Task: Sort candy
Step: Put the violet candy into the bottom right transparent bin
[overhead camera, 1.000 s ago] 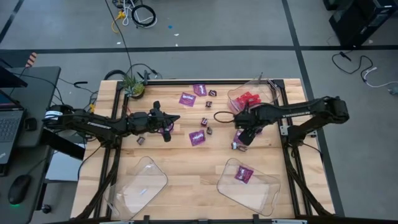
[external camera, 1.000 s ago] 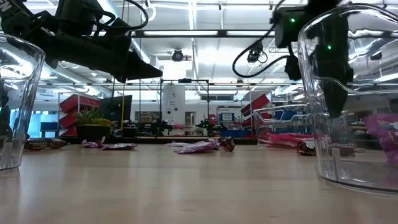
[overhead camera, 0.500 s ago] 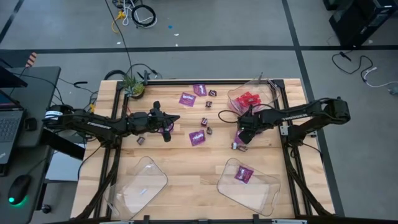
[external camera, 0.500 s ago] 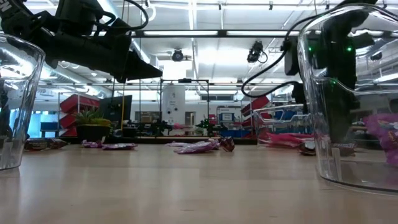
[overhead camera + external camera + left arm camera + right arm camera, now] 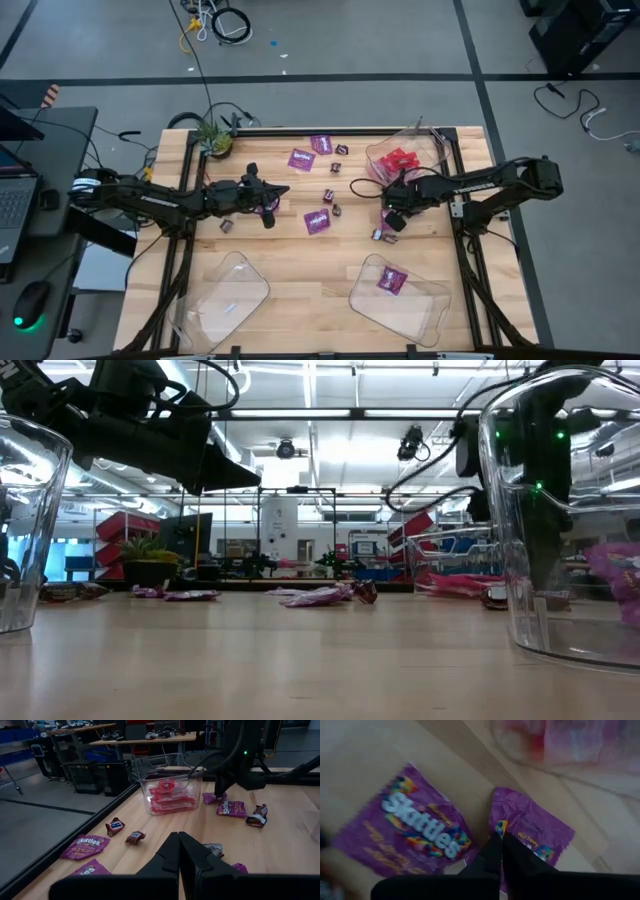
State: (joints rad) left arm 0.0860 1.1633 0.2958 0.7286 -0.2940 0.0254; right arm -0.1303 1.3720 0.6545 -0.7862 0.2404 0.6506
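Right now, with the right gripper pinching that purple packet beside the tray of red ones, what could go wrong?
The right gripper is shut on only the edge of a purple packet, so it may slip out when lifted. A second purple Skittles packet lies right beside it and might be dragged along. The red-candy tray stands close, so a swing could nudge it.

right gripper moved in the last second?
Yes. The right gripper has moved down to the purple packet beside the tray of red candy, and its jaws have shut.

A pale wooden slatted table point(image 5: 300, 260) carries 3 clear plastic trays point(image 5: 228, 296), scattered purple-magenta candy packets point(image 5: 318, 221), tiny dark brown wrapped pieces point(image 5: 328, 195) and a small green plant point(image 5: 213, 137)
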